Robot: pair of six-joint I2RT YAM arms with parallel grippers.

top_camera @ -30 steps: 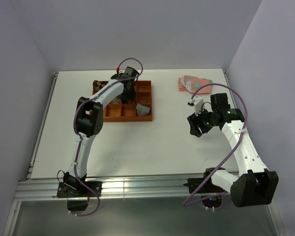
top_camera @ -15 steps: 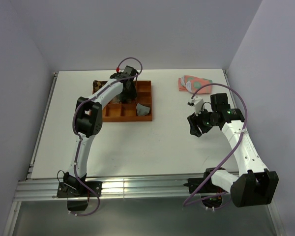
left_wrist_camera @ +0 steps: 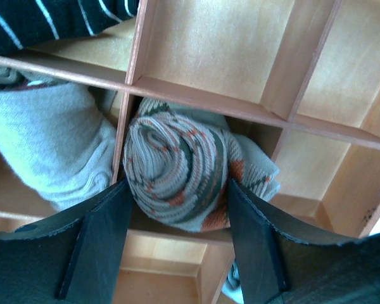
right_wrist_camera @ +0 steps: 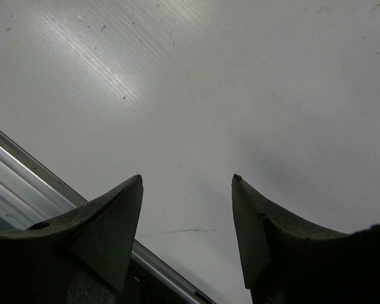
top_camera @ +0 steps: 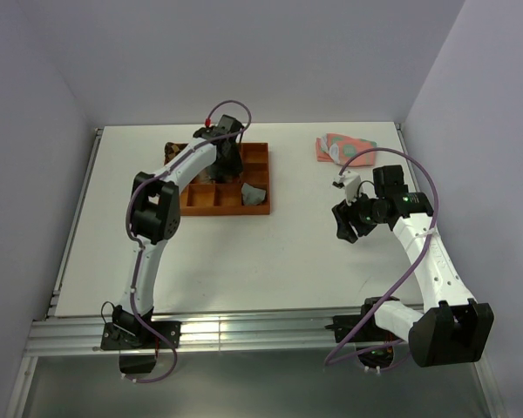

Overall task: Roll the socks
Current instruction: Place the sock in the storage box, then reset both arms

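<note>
My left gripper (top_camera: 224,162) reaches down into the orange wooden divider tray (top_camera: 260,153). In the left wrist view it (left_wrist_camera: 177,183) is opening around a rolled tan sock with orange and dark-brown argyle (left_wrist_camera: 177,168), which sits at a divider wall (left_wrist_camera: 196,100), one finger on each side of the roll. A plain light-grey sock (left_wrist_camera: 54,142) lies bunched in the compartment to its left. In the top view a grey sock (top_camera: 254,194) hangs over the tray's front right compartment. My right gripper (top_camera: 349,228) is open and empty over bare table (right_wrist_camera: 187,180).
Pink-and-green patterned socks (top_camera: 343,147) lie at the table's back right. A black sock with white stripes (left_wrist_camera: 57,19) fills a far tray compartment. A dark patterned cloth (top_camera: 169,149) shows behind the tray's back left corner. A metal rail (right_wrist_camera: 25,171) runs under the right gripper.
My left arm has risen slightly over the tray, its gripper opening around the roll. The right arm has not moved.
</note>
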